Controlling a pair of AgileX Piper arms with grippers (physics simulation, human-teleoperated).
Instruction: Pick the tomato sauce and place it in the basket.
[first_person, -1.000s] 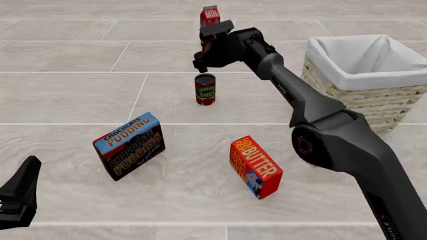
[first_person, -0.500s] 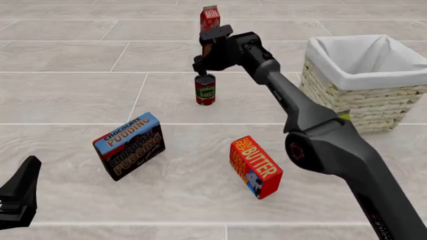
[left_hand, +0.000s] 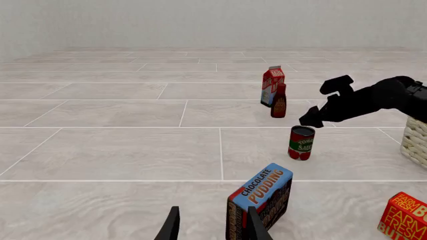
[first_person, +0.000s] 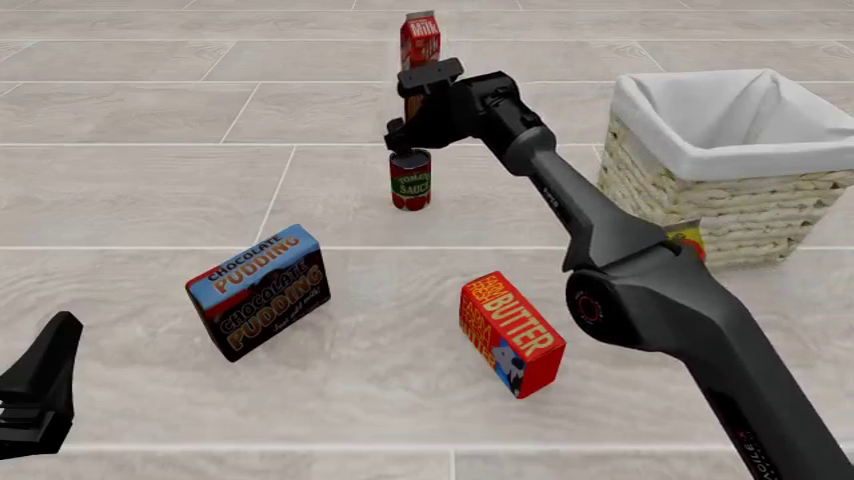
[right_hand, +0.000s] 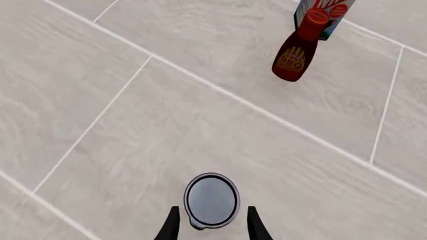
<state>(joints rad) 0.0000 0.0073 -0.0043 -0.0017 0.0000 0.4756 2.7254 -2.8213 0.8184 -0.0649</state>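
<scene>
- The jaws of the right gripper (right_hand: 211, 225) are seen spread apart, one on each side of the top of the tomato sauce can (first_person: 410, 179); whether the can is touched by them cannot be told, and nothing is lifted.
- In the right wrist view the can's light grey round lid (right_hand: 211, 199) is seen from above, between the two fingertips (right_hand: 171, 226).
- The jaws of the left gripper (left_hand: 212, 226) are seen parted and empty, low near the near left corner of the tabletop (first_person: 134, 190).
- The can is stood upright toward the far middle of the tabletop, with the right arm (first_person: 627, 270) stretched over it from the near right corner.
- The basket (first_person: 727, 160) is placed at the right edge of the tabletop, well apart from the can, with its white cloth folded over the rim.
- Behind the can, toward the far edge, a milk carton (first_person: 420, 35) is stood, and a small dark red bottle (right_hand: 299, 50) is seen just in front of it.
- A chocolate pudding box (first_person: 259, 290) is set near the left, tilted.
- A butter box (first_person: 510, 333) is set nearer the middle, also tilted.
</scene>
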